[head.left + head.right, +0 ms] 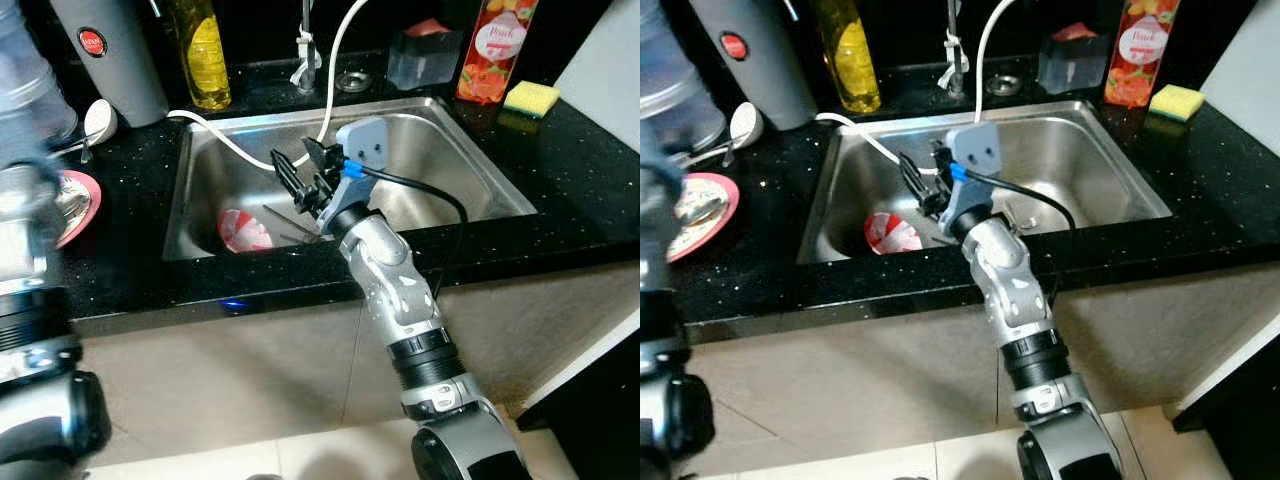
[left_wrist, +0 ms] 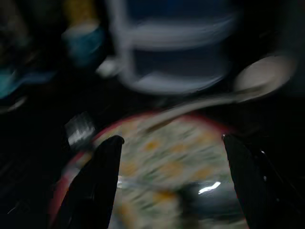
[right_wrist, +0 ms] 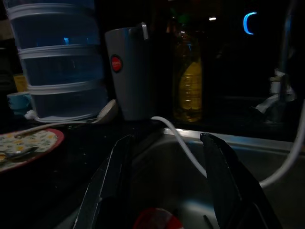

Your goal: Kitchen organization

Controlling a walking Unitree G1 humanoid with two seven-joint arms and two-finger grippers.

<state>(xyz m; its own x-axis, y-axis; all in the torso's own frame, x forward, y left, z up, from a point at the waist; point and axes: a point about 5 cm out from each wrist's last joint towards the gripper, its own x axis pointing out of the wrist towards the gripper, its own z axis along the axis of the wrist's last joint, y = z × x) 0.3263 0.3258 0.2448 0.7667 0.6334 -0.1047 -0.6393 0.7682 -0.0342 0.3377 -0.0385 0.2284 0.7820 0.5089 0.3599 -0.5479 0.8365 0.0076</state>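
The right hand is held over the steel sink, its 2 black fingers spread apart and grasping nothing, well above and to one side of the red-and-white bowl that lies tipped on the sink floor. A white hose is draped from the tabletop into the basin and passes close beside the fingers; it could be snagged and dragged if the hand is lowered or closed carelessly, and the bowl could be missed. What look like thin utensils are seen beside the bowl, so 1 of them might be pinched together with the rim, and the grip would then be judged unstable. The wet steel is likely slippery, so the tilted bowl may be pushed aside rather than caught. The left hand is seen released, fingers wide, hovering above the red-rimmed patterned plate on the tabletop, where a spoon rests just beside it; the view is blurred, and a careless descent could knock the plate or the spoon.
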